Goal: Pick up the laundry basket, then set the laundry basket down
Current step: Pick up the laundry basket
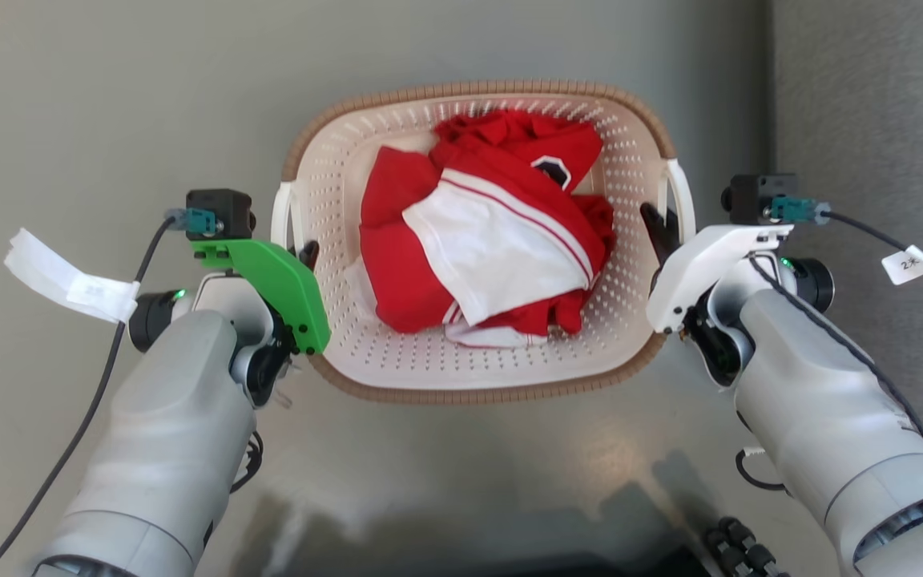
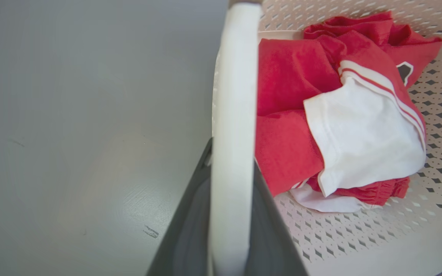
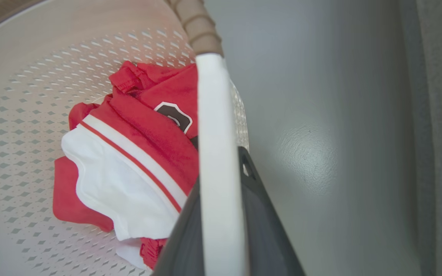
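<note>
The laundry basket (image 1: 477,86), cream with perforated walls and a brown woven-look rim, lies in the middle of the head view over a grey floor. Red and white clothes (image 1: 493,232) are piled inside it. My left gripper (image 1: 305,255) is shut on the basket's white left handle (image 1: 281,216). In the left wrist view that handle (image 2: 234,96) runs between the dark fingers (image 2: 190,230). My right gripper (image 1: 658,228) is shut on the white right handle (image 1: 682,196), which in the right wrist view (image 3: 215,115) passes between its fingers (image 3: 267,230). Whether the basket touches the floor I cannot tell.
Smooth grey floor (image 1: 109,96) surrounds the basket. A darker textured strip (image 1: 870,96) runs down the right side. My dark base (image 1: 590,553) sits at the bottom edge. Cables with paper tags (image 1: 69,276) hang off both wrists.
</note>
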Available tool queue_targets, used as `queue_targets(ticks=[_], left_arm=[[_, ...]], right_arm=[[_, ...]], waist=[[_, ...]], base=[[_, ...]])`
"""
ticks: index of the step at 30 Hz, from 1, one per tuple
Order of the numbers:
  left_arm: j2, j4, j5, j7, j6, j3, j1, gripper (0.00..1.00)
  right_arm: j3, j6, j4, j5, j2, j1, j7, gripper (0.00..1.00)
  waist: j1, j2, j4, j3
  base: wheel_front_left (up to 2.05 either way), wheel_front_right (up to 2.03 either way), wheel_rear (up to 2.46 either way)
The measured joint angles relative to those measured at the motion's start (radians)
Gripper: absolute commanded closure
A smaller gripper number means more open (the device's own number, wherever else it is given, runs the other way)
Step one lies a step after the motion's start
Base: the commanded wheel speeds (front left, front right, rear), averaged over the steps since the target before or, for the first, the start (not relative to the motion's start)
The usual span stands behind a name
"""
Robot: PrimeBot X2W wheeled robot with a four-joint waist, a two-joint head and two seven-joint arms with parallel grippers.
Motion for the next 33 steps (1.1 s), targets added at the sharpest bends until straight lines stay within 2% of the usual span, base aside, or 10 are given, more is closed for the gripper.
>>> queue_targets(ticks=[10, 33], left_arm=[[0.004, 0.003, -0.063, 0.026, 0.0, -0.021, 0.039, 1.0], [0.004, 0.041, -0.206, 0.157, 0.0, -0.075, 0.228, 1.0]], right_arm=[[0.066, -0.001, 0.001, 0.059, -0.003, 0.02, 0.061, 1.0], [0.184, -0.001, 0.038, 0.186, -0.002, 0.151, 0.315, 1.0]], waist=[[0.0, 0.0, -0.01, -0.136], [-0.0002, 0.0, -0.026, -0.481]], base=[[0.0, 0.0, 0.0], [0.0, 0.0, 0.0]])
